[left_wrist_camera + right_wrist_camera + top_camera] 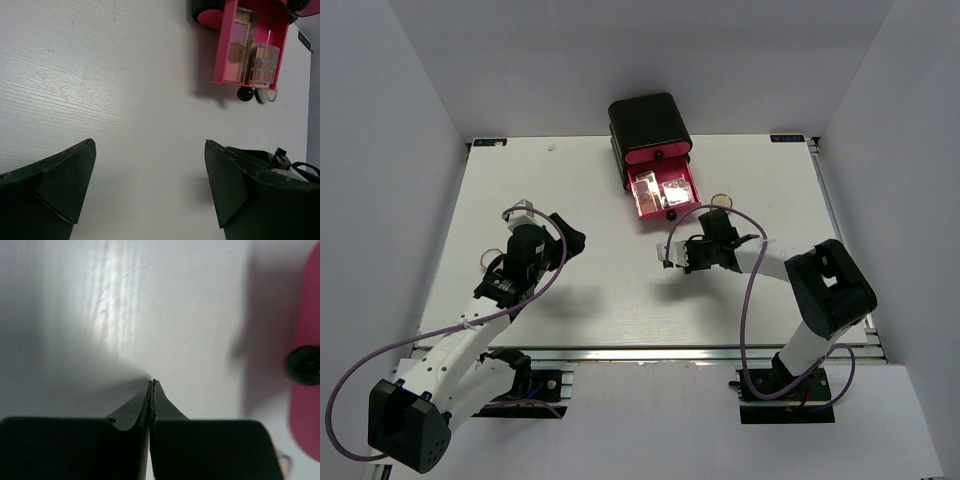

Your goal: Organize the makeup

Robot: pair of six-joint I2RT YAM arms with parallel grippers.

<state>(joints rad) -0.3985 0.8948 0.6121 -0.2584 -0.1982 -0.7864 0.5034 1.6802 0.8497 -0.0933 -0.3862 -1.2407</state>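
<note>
The round gold compact [723, 201] near the pink drawer [272, 22] looks light, rigid, slippery; best pinched across its rim; left gripper [150, 150] gapes wide; right gripper [152, 384] sits pressed together, empty.

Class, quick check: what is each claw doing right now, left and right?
Left claw: open, holding nothing.
Right claw: closed, nothing visible between its fingers.
</note>
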